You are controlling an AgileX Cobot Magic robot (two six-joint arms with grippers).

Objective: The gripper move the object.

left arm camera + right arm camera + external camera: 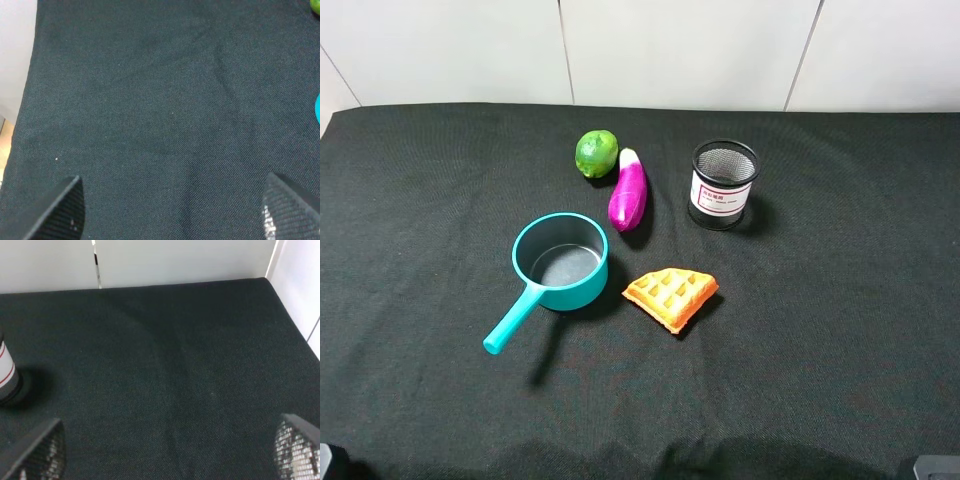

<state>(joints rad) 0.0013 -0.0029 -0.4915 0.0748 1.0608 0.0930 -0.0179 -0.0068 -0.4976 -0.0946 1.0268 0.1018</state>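
Black cloth (840, 330) covered the table below white wall panels. From the high camera, the saucepan (560, 262) sat left of centre, beside a waffle (670, 294); both arms were almost out of sight. Left gripper (172, 210) spread wide over bare cloth, saucepan's rim barely showing at the edge. Right gripper (167, 452) also wide; mesh cup (7, 375) cut off.

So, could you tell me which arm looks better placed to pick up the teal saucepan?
Probably the left. The teal saucepan sits left of centre, its handle pointing toward the near left. The open left gripper already catches the pan's edge in its wrist view; the open right gripper sees only the mesh cup.
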